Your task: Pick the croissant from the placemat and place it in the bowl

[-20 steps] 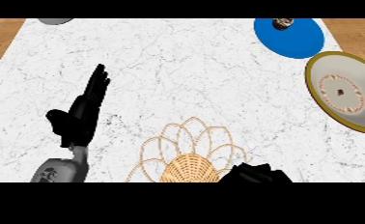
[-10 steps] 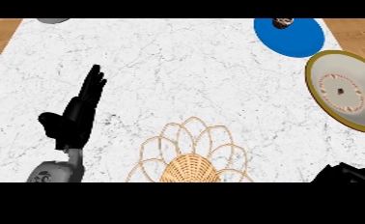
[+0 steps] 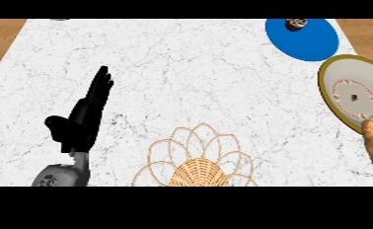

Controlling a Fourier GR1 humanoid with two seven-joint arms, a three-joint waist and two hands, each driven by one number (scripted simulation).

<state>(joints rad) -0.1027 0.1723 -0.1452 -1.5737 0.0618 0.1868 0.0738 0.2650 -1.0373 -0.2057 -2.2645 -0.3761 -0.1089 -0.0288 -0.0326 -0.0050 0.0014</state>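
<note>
The left hand (image 3: 82, 117) rests at the view's left, fingers straight and up, holding nothing, well apart from the task's things. At the lower middle of the marble surface (image 3: 204, 75) lies the woven placemat (image 3: 197, 168), nothing showing on it. Far right sits the olive-rimmed bowl (image 3: 323, 87), with a blue plate (image 3: 306, 43) behind it. A golden-brown sliver, likely the croissant (image 3: 368, 135), stands lengthwise at the right edge just below the bowl's rim. The right hand is out of view, so its hold cannot be told.

counter (image 3: 189, 75): white marble | blue plate (image 3: 304, 43): top right | small brown object (image 3: 296, 23): on plate's far edge
</note>
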